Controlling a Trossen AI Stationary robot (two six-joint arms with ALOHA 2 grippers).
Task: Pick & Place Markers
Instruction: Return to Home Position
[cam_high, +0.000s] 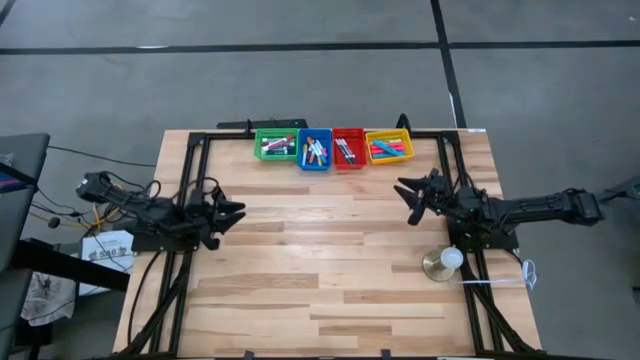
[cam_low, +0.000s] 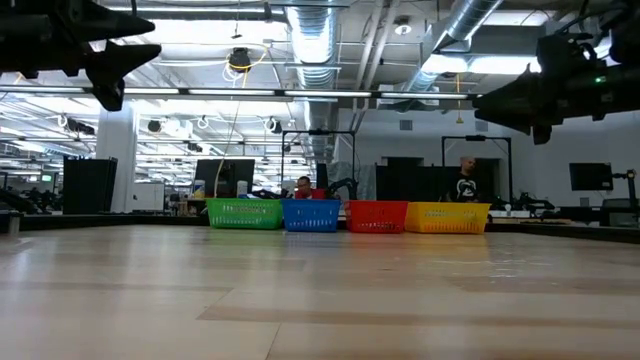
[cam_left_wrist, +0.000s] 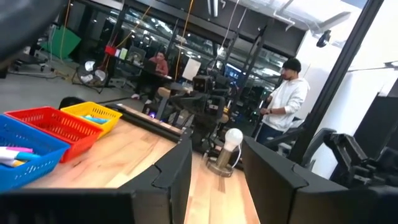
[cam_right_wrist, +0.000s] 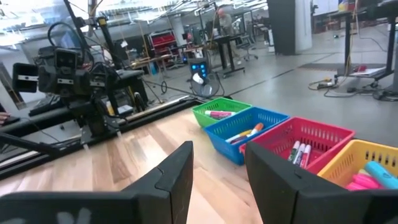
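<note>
Markers (cam_high: 316, 151) in bins (cam_high: 348, 166) at the worktop's (cam_high: 320, 270) far edge
Left claw (cam_high: 240, 214) and right claw (cam_high: 406, 201) gape empty, both well short of them.

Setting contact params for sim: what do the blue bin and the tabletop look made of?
Blue bin: likely moulded plastic; its walls are a fine open lattice in one uniform colour. Tabletop: looks like butcher-block wood, narrow light strips of varied tone with staggered joints; smooth, probably sealed, judging by the soft sheen in the low view.
</note>
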